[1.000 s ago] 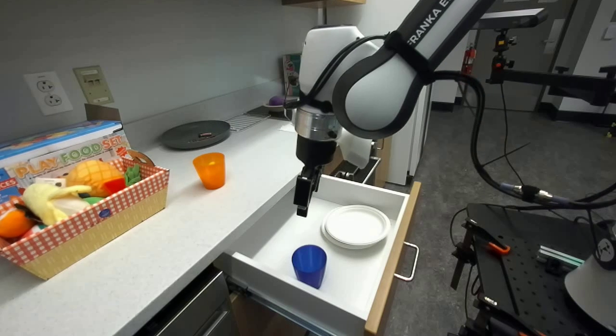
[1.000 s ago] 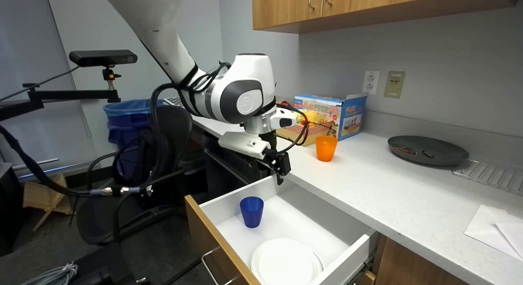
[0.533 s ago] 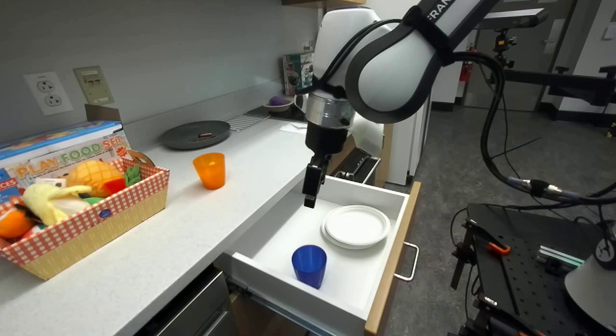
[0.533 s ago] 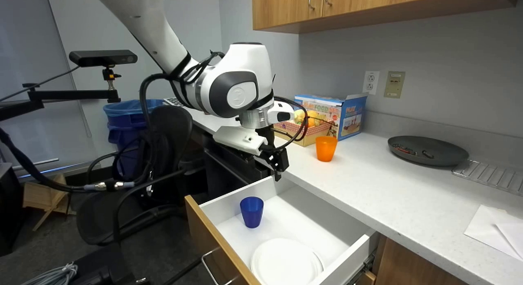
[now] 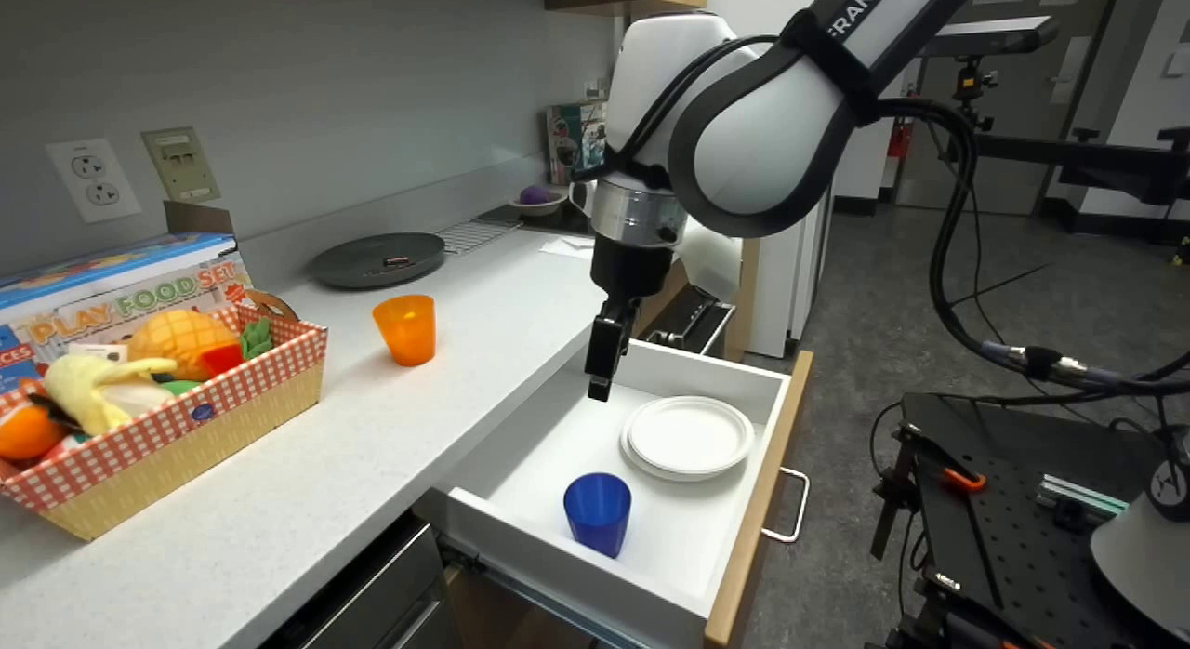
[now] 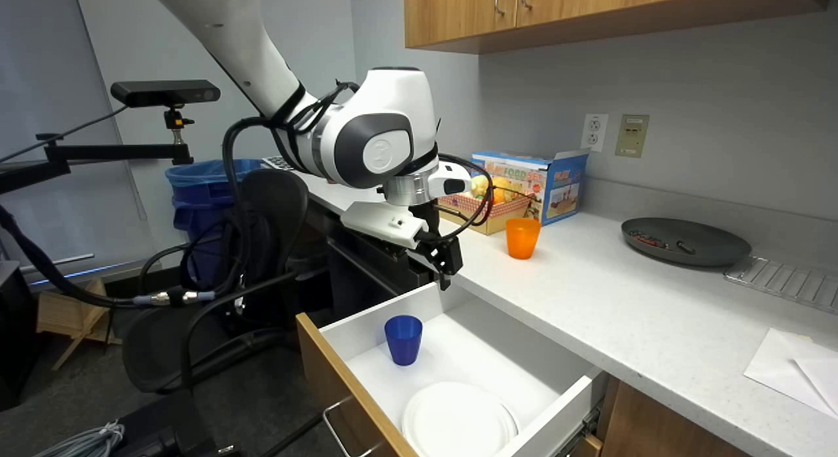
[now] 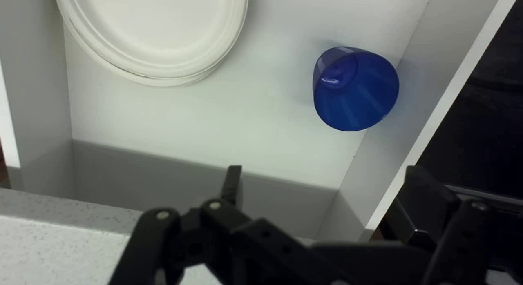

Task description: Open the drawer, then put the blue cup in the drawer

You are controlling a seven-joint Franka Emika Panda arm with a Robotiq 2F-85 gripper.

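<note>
"PLAY FOOD SET" box [image 5: 139, 300] on white counter [image 5: 363, 426] beside open drawer [image 5: 558, 456] holding blue cup [image 5: 598, 517]; gripper [image 7: 324, 170] hangs above drawer, jaws apart.

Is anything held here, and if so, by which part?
Nothing is held: the end effector is open, and the blue cup stands apart from it in the drawer.

Gripper [image 5: 601, 387] sits higher in both exterior views than a second ago, arm [image 5: 748, 156] raised with it. Cable loop [image 5: 968, 165] rides up too. In an exterior view, more of the far box [image 5: 576, 142] and the white paper [image 5: 567, 246] on the counter [image 5: 483, 333] shows past the arm.
</note>
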